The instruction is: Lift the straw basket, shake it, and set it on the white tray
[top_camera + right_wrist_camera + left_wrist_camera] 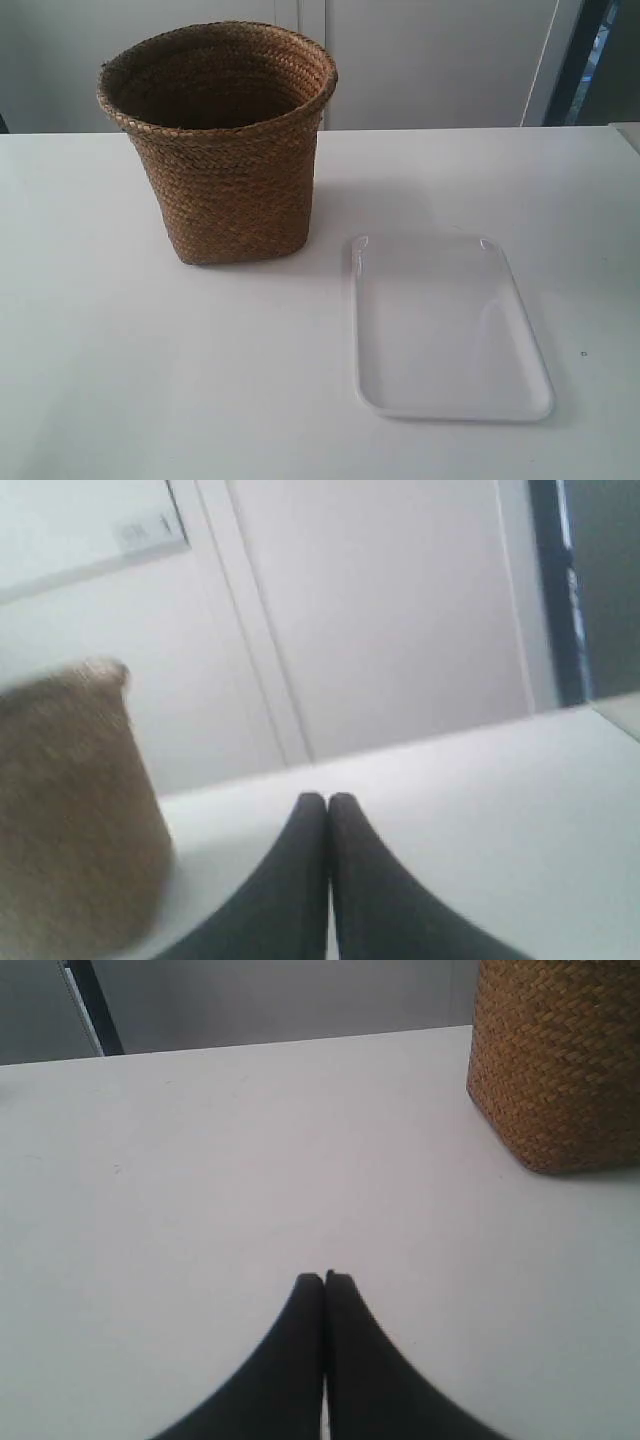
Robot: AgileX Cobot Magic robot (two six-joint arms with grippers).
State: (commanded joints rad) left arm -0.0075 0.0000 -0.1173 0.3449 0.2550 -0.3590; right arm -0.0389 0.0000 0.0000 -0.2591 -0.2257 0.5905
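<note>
Nothing done yet — the brown woven straw basket (225, 185) stands beside the flat white plastic tray (450, 335); left hand (324, 1278), right hand (327, 798) clenched, empty. All steps remain.

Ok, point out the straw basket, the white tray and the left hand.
straw basket (225, 190), exterior view, woven side wall.
white tray (445, 330), exterior view, bare floor.
left hand (324, 1278), left wrist view, between closed fingertips.
</note>
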